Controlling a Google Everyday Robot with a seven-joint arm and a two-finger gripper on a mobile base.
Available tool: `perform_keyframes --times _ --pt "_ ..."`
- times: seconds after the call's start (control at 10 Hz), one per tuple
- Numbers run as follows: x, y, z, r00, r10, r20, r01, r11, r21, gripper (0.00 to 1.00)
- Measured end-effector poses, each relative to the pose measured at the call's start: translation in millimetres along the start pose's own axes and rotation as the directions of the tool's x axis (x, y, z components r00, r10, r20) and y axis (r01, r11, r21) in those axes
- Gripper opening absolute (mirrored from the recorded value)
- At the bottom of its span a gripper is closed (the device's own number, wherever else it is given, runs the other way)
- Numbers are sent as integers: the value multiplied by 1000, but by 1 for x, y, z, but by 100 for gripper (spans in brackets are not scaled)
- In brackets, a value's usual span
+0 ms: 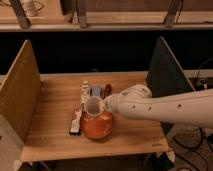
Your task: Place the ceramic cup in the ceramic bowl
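We see the pale wooden counter (50, 100) bearing the wide, glossy orange-red ceramic bowl (98, 129) at lower centre; our tool (102, 105), reaching in from the right, is clamped on the small whitish-grey tapering ceramic cup (92, 105); the cup hangs just over the bowl's upper rim, so we judge the way lies downward.

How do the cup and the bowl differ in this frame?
Colour: the cup is pale whitish-grey, the bowl glossy orange-red.
Size: the cup is much narrower than the wide, shallow bowl.
Pose: the cup is tilted with its mouth toward the camera, up at the hand over the bowl's back edge. The bowl rests level on the table.
Both are round and have no handle.
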Motion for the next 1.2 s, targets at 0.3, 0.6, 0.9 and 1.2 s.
perform_keyframes --times 0.3,0.6,0.9,1.2 --pt "-5 -10 14 1000 23 -8 -22 1000 3 0" --pt "3 -17 29 997 64 -40 -64 998 3 0" --pt "25 -14 42 990 85 -109 -85 996 -1 0" --pt "38 -26 45 982 111 -154 -109 994 21 6"
